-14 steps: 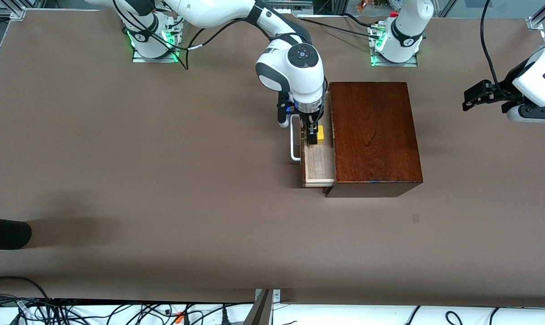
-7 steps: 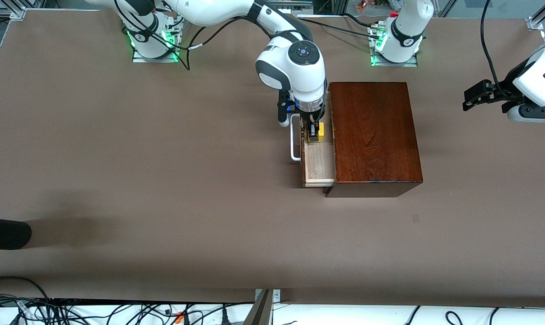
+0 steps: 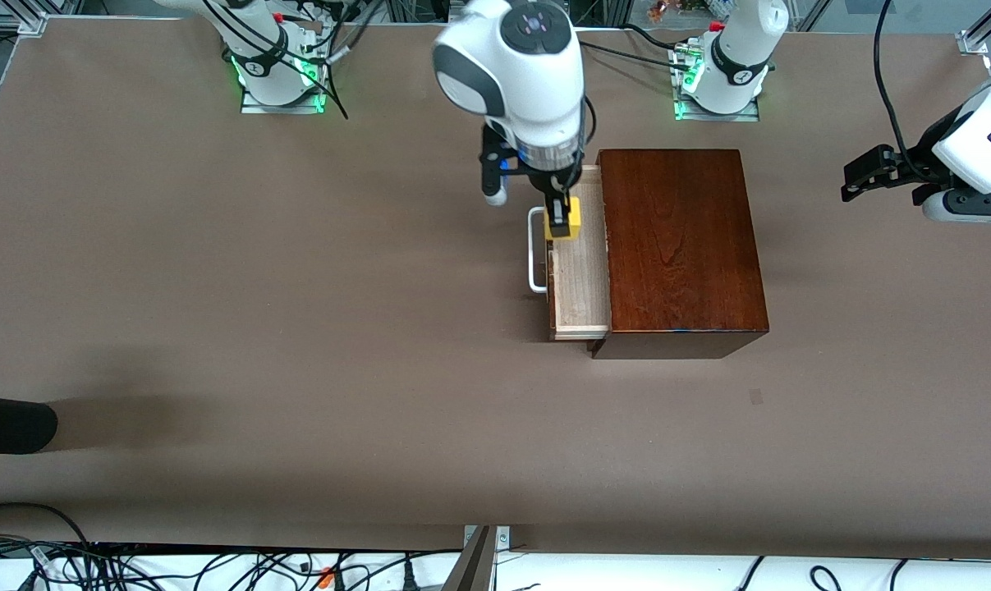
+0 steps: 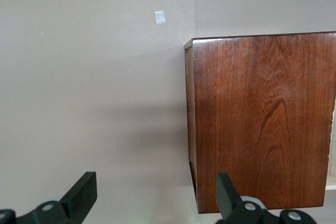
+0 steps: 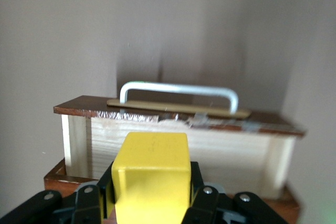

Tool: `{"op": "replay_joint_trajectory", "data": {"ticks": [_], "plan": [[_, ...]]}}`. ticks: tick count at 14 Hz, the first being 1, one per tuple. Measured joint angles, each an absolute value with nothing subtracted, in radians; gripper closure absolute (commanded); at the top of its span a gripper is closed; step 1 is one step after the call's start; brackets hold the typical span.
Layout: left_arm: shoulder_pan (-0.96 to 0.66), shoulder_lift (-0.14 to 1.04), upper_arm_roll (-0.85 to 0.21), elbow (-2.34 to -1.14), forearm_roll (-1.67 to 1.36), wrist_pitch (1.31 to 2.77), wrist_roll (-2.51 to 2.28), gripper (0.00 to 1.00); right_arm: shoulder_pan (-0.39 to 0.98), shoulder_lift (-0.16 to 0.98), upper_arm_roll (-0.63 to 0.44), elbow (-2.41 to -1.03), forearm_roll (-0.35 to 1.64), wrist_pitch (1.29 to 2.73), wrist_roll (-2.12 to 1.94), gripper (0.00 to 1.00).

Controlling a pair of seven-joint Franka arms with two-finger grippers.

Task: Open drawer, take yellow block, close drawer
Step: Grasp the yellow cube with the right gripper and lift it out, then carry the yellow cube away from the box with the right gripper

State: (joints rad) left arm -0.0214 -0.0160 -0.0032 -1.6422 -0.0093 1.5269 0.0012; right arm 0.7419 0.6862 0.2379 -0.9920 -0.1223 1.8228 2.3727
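Note:
The dark reddish-brown wooden box [image 3: 680, 246] stands mid-table with its drawer [image 3: 581, 291] slid out, pale wood inside, and its white bar handle [image 3: 533, 250] faces the right arm's end of the table. My right gripper [image 3: 561, 223] hangs above the open drawer, shut on the yellow block [image 3: 562, 228]. In the right wrist view the yellow block [image 5: 151, 174] sits clamped between the black fingers [image 5: 197, 192], above the drawer front and its handle [image 5: 178, 92]. My left gripper [image 3: 860, 176] waits open off the box's side, at the left arm's end of the table; its wrist view shows the box [image 4: 262, 119].
A dark object [image 3: 11, 423] lies at the table's edge near the right arm's end, nearer the front camera. A small pale mark [image 3: 755, 397] is on the tabletop nearer the front camera than the box. Cables run along the front edge.
My right gripper closed on the yellow block inside the drawer and has risen with it, lifting it out above the drawer. The left arm has not moved.

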Motion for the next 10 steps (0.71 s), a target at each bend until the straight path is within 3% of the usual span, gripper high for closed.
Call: {"op": "replay_joint_trajectory", "data": {"ticks": [4, 7, 10], "plan": [[-0.022, -0.016, -0.003, -1.642, -0.009, 1.527, 0.001, 0.00, 0.623, 0.576, 0.229, -1.042, -0.053, 1.638, 1.936, 1.00], [-0.022, -0.016, -0.003, -1.642, -0.009, 1.527, 0.001, 0.00, 0.518, 0.422, 0.195, -1.236, -0.024, 1.617, 1.598, 1.00], [-0.022, -0.016, -0.003, -1.642, -0.009, 1.524, 0.001, 0.00, 0.498, 0.249, 0.052, -1.465, 0.009, 1.617, 1.238, 1.00]]}}
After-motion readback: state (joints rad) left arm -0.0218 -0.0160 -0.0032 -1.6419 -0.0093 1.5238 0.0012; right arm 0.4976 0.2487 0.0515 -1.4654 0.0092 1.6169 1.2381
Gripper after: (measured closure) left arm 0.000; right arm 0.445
